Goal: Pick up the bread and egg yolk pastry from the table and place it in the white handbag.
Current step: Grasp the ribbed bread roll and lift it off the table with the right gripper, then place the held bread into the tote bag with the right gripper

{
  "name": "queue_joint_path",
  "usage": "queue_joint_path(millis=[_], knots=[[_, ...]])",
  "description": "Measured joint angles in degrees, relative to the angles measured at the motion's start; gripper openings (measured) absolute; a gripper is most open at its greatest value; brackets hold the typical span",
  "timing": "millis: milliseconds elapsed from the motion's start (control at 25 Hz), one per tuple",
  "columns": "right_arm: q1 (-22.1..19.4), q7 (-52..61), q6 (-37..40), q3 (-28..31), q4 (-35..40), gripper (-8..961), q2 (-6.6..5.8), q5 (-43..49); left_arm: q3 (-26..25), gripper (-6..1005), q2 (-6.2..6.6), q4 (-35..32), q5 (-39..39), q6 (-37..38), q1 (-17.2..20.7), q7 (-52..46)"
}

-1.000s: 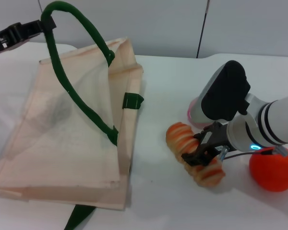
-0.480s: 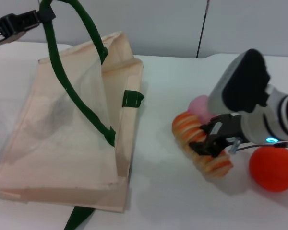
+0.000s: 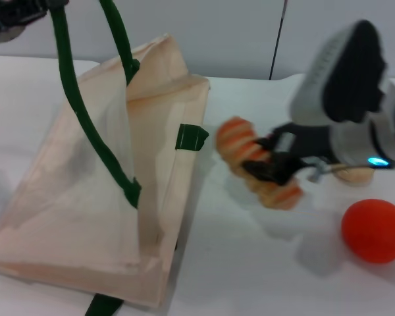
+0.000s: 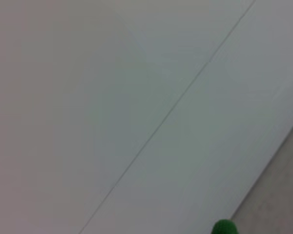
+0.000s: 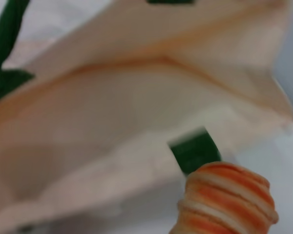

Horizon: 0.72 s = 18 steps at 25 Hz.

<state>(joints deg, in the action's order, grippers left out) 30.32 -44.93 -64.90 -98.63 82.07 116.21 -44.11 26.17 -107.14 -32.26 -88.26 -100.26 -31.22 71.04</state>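
Observation:
My right gripper [image 3: 271, 166] is shut on the bread [image 3: 253, 161], a ridged orange and tan loaf, and holds it above the table just right of the white handbag [image 3: 72, 197]. The bread's end also shows in the right wrist view [image 5: 224, 200], in front of the handbag's open mouth [image 5: 88, 126]. My left gripper [image 3: 13, 13] is at the top left, shut on a dark green strap [image 3: 69, 85], holding it high so the bag's upper side is lifted. A pale-beige sliver [image 3: 352, 173] under my right wrist may be the egg yolk pastry, mostly hidden.
A smooth orange ball [image 3: 375, 230] lies on the white table [image 3: 250, 263] at the right. A green strap tab [image 3: 192, 137] sits on the bag's right edge. A second strap end [image 3: 102, 304] pokes out at the bag's front. A grey wall stands behind.
My right gripper has lifted the bread off the table and carried it left toward the bag. My left gripper has pulled the strap higher, opening the bag wider.

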Motion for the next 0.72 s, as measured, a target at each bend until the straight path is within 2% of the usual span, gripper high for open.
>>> queue_joint_path(millis=[120,160,440,720], knots=[[5.24,-1.65,1.87,-2.91,-4.25,420,0.09,-3.79,-0.03,119,0.09,0.00,-0.66,-0.50,-0.35,-0.02],[5.24,-1.65,1.87,-2.91,-4.25,412,0.09,-3.79,-0.05,119,0.12,0.00,-0.80,-0.53,-0.47,-0.02],[18.94,-4.24,7.25,-12.50,-16.08,370,0.19,-13.78,-0.07,119,0.18,-0.01,-0.69,-0.03,-1.60,-0.03],[29.56,-5.95,17.96,-20.16,-26.37,330,0.39,-22.61,-0.06,119,-0.08,-0.09,-0.47,-0.02,-3.26,-0.05]])
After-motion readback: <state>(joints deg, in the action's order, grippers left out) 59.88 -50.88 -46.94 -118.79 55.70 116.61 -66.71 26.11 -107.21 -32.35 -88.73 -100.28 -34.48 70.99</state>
